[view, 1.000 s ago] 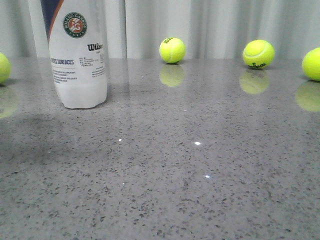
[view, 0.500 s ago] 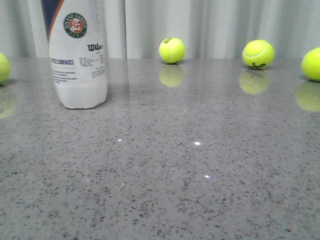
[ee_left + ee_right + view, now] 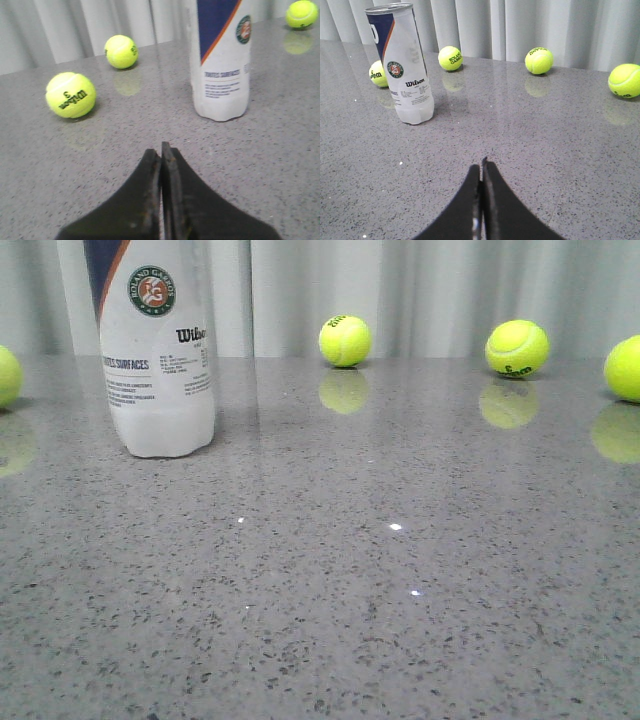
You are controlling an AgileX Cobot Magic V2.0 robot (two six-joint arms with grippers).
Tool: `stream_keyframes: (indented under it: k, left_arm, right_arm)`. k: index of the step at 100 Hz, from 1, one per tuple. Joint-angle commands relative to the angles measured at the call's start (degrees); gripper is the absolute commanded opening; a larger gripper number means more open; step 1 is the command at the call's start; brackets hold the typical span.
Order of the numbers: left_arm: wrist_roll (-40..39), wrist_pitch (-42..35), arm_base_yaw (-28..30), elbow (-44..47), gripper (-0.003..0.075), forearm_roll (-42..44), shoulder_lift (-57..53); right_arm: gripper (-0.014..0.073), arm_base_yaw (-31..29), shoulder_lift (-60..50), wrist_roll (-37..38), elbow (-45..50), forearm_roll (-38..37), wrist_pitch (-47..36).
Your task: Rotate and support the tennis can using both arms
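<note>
The tennis can point(image 3: 157, 350) stands upright on the grey table at the back left, its top cut off by the front view. It is translucent white with a navy panel, an orange stripe and the round Roland Garros emblem. It also shows in the left wrist view point(image 3: 221, 60) and, with its metal rim, in the right wrist view point(image 3: 402, 65). My left gripper point(image 3: 161, 150) is shut and empty, a short way from the can. My right gripper point(image 3: 481, 167) is shut and empty, farther off. Neither arm shows in the front view.
Several yellow-green tennis balls lie along the back of the table before a white curtain: one in the middle point(image 3: 344, 340), one right point(image 3: 516, 348), one at the right edge point(image 3: 624, 368), one at the left edge point(image 3: 6, 375). The speckled tabletop point(image 3: 380, 580) spreads out in front.
A dark shadow on the table at the left, seen earlier, has gone. The can and the balls have not moved.
</note>
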Motion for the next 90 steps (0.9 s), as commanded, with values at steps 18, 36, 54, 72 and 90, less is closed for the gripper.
stream_keyframes:
  k: [18, 36, 54, 72, 90]
  left_arm:
    - [-7.2, -10.3, 9.3, 6.4, -0.0019, 4.0, -7.6]
    - [-13.2, -12.7, 12.7, 13.6, -0.0019, 5.5, -13.3]
    - [-15.7, -9.5, 12.8, 13.5, -0.0019, 8.0, -13.1]
    - [-15.7, -9.4, 12.5, 13.5, -0.0018, 7.9, -13.1]
    - [-15.7, -9.4, 12.5, 13.5, -0.0018, 7.9, -13.1]
  right_arm:
    - [-0.0060, -0.2, 0.7, -0.4, -1.4, 0.8, -4.3]
    - [-0.0060, -0.2, 0.7, -0.4, -1.4, 0.8, -4.3]
    - [-0.0060, -0.2, 0.7, -0.4, -1.4, 0.8, -4.3]
    - [-0.0060, -0.2, 0.7, -0.4, -1.4, 0.8, -4.2]
    - [-0.0060, -0.2, 0.7, -0.4, -1.4, 0.8, -4.2]
